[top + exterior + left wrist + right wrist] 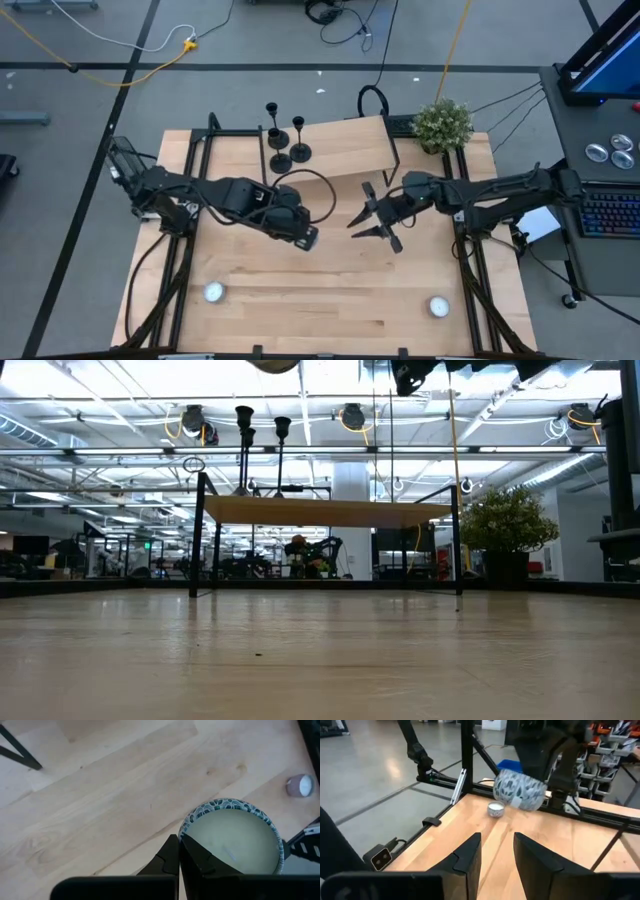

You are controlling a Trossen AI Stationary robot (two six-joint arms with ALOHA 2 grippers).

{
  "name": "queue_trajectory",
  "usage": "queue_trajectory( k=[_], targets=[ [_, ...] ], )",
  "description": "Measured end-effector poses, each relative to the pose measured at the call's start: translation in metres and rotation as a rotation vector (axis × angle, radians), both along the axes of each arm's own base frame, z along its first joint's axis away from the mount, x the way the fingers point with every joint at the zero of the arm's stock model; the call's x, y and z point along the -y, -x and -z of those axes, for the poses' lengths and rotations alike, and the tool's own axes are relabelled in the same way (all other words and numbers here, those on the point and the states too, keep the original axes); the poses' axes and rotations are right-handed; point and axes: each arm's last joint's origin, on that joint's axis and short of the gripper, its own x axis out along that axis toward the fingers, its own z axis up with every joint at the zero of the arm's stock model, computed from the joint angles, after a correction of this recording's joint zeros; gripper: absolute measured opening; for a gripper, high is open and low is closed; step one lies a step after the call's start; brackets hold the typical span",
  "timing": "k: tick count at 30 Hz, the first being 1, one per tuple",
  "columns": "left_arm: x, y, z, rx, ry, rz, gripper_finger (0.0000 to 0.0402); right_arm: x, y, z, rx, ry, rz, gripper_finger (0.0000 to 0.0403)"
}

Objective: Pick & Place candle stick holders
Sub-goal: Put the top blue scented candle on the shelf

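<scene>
Three black candle stick holders (281, 140) stand on their round bases on the left end of a small raised wooden shelf (350, 148) at the back; the low view shows them upright (244, 420). My left gripper (305, 237) is near the table's middle, shut on a round candle vessel with a blue-green leaf pattern and pale wax (235, 842), which is lifted (520, 790). My right gripper (362, 212) is open and empty, just right of it, fingers pointing toward the left arm (497, 845). My left gripper pinches the candle vessel's rim (183, 831), with one finger over the wax inside and one outside the wall. The fingers come from above. The vessel hangs below them, tilted a little, clear of the table (520, 790).
Two white tea lights lie near the table's front, left (213, 292) and right (438, 306). A potted plant (442, 122) stands at the back right beside the shelf. The shelf's black legs (196, 535) stand on the table. Bare wood lies between the arms and the front edge.
</scene>
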Motion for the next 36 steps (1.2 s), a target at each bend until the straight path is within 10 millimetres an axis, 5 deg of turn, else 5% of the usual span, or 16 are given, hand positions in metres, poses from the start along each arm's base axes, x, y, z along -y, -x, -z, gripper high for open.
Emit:
queue_trajectory(
  k=[5,10,18,28,36],
  targets=[
    [0.004,-0.005,-0.004,0.026,-0.015,-0.014,0.0,-0.004,-0.002,0.001,0.0,0.005,0.01,0.0138],
    [0.005,-0.006,-0.003,0.025,-0.023,-0.017,0.0,-0.006,-0.004,-0.002,0.034,0.011,0.081,0.0211],
    [0.003,-0.006,-0.004,0.037,-0.096,-0.017,0.0,-0.013,-0.032,-0.001,-0.026,-0.063,0.269,0.0313],
    [0.002,0.001,-0.001,-0.035,-0.151,0.001,0.0,-0.034,-0.082,-0.022,-0.252,0.085,0.35,0.0344],
    [0.004,0.001,-0.001,-0.03,-0.176,0.01,0.0,-0.04,-0.085,-0.026,-0.231,0.028,0.346,0.0348]
  ],
)
